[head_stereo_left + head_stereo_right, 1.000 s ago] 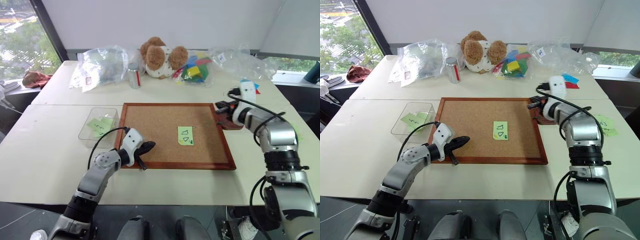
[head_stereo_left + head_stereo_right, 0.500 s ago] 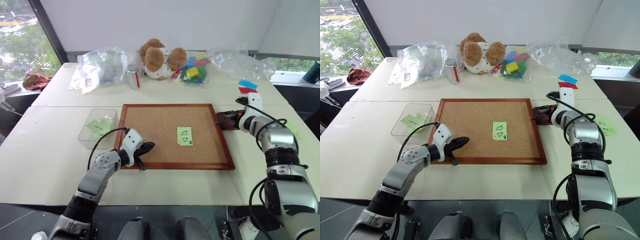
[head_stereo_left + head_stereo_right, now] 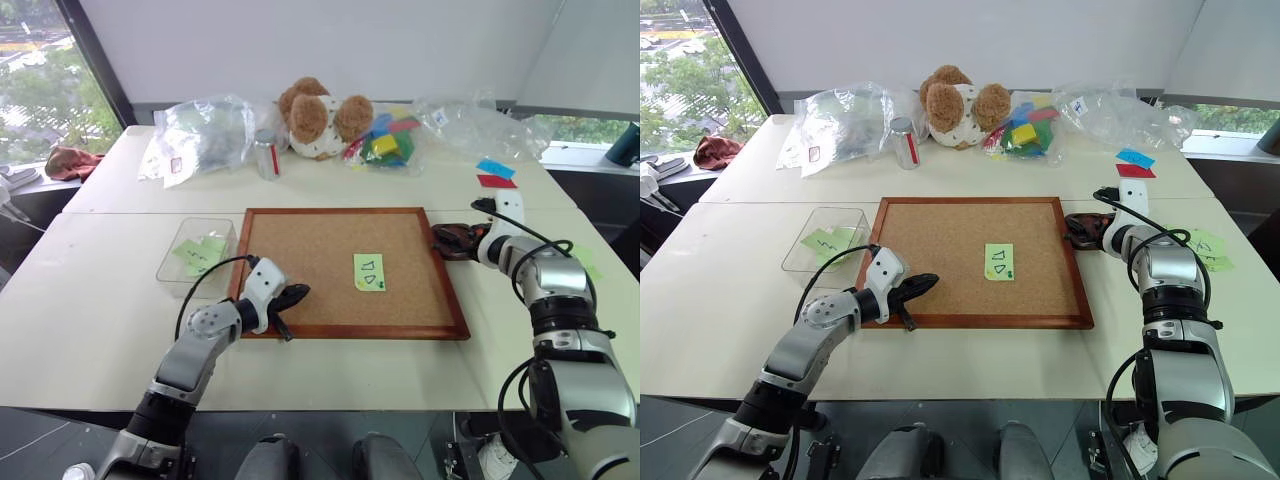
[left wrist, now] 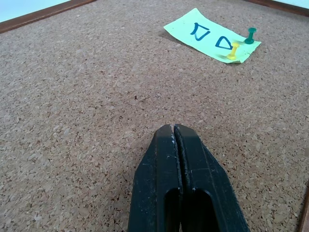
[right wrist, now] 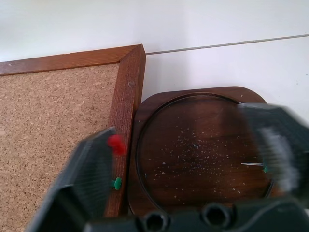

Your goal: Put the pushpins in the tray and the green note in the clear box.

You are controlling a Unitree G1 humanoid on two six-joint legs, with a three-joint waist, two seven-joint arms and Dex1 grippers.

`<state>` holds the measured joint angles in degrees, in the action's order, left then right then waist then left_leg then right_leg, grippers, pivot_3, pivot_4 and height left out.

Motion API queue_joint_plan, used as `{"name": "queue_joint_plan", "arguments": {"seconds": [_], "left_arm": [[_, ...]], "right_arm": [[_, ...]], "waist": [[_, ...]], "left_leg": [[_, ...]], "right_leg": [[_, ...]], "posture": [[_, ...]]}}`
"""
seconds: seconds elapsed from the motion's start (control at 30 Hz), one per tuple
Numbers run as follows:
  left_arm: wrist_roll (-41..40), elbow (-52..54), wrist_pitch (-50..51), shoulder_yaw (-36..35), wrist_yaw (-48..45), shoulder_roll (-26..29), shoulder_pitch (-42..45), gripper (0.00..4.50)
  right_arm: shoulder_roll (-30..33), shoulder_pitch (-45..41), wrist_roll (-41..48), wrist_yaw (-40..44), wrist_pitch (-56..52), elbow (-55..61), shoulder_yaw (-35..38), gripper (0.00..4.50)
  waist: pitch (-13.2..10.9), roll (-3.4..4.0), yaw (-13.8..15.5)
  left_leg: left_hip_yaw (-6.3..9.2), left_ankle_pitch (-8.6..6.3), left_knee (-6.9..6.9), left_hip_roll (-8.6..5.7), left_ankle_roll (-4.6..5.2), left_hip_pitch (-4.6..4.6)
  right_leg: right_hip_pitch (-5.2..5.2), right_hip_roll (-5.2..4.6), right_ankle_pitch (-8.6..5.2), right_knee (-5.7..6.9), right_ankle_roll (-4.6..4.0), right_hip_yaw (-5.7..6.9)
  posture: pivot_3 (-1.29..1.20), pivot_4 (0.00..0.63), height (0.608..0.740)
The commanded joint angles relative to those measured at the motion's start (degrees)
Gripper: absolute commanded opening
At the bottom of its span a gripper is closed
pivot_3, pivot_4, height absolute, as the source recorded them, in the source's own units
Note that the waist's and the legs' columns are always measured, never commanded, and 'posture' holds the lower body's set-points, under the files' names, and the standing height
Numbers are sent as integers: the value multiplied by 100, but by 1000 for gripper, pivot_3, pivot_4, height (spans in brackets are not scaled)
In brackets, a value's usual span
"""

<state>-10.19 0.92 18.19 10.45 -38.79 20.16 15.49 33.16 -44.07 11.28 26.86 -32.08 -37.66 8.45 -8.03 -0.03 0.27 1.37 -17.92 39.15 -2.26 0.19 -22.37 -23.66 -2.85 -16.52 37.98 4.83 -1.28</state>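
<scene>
The left gripper (image 4: pixel 175 133) hovers low over the near left part of the wood-framed cork board (image 3: pixel 320 260), its two black fingers pressed together with nothing between them, bare cork open all around it. Farther in, on the board's right half, the small square light-green sticky note (image 4: pixel 211 37) with two dark triangles lies flat, well clear of every frame edge, with a green-headed pushpin (image 4: pixel 249 36) and a yellow pushpin (image 4: pixel 233 51) at its two near corners. Left of the board, just beside its frame, sits the shallow clear plastic box (image 3: pixel 196 251) holding other light-green notes. At the board's far right corner, the small dark dish-like tray (image 5: pixel 203 150) sits against the frame, and the right gripper (image 5: pixel 190 159) hangs over it with fingers spread wide. A red pushpin head (image 5: pixel 116 143) shows at one finger; I cannot tell whether it is held. A green-headed pin (image 5: pixel 256 166) lies in the tray near its rim.
</scene>
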Motion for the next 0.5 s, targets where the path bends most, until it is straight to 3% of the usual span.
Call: {"name": "queue_joint_plan", "arguments": {"seconds": [0.03, 0.5], "left_arm": [[131, -195, 84, 132, -21, 14, -74, 0], [118, -141, 91, 141, -38, 5, -104, 0]], "right_arm": [[58, -45, -41, -18, 94, 60, 78, 4468], [232, -164, -178, 24, 363, -153, 124, 4468]], "waist": [[0, 0, 0], [-1, 2, 1]], "left_leg": [[0, 0, 0, 0, 0, 0], [0, 0, -1, 0, 0, 0]], "right_leg": [[0, 0, 0, 0, 0, 0], [1, -1, 0, -2, 0, 0]], "posture": [[0, 150, 740], [0, 150, 740]]}}
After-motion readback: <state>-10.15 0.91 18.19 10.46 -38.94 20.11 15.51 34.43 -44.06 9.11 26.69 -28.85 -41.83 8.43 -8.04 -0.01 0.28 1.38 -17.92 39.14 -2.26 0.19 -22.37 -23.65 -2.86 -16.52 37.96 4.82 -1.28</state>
